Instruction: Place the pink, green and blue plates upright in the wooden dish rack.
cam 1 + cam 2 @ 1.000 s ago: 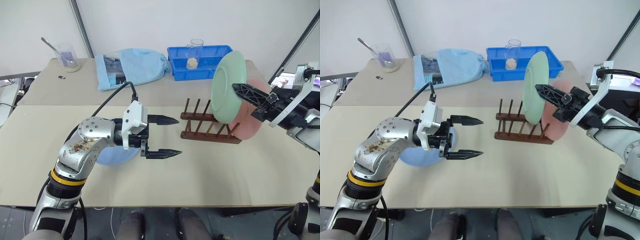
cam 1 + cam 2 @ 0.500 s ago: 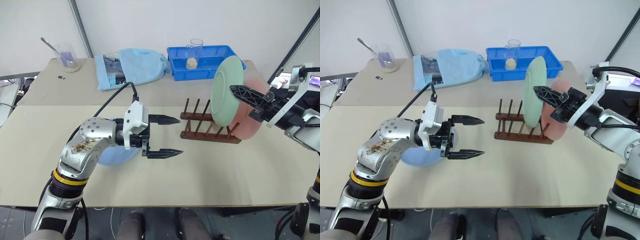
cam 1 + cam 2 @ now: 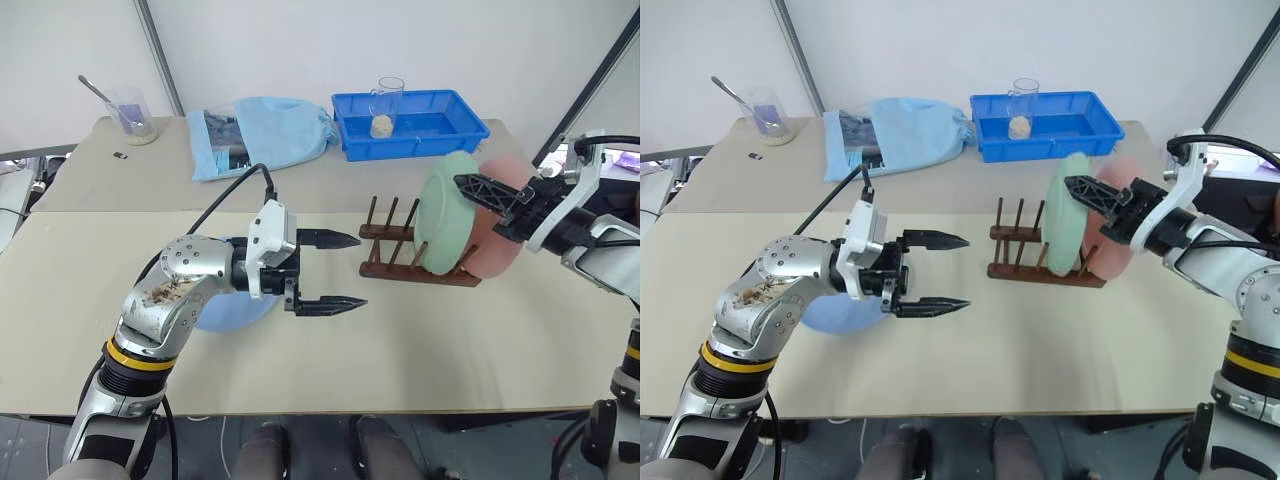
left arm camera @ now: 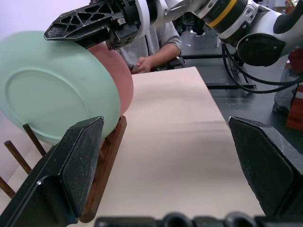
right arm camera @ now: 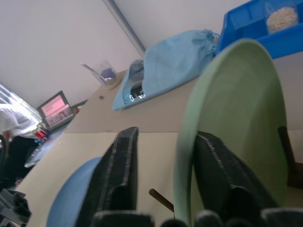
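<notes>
Green plate stands in rack — right hand loosened astride, left hand open.

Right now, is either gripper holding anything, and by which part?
Nothing is clamped: the right gripper straddles the upper rim of the pale mint green round plate, jaws open. The left gripper is open.

Bare table before the rack; green plate, pink plate fill its right end.

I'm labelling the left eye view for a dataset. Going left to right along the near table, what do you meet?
Blue plate → left gripper → wooden dish rack → green plate → pink plate.
</notes>
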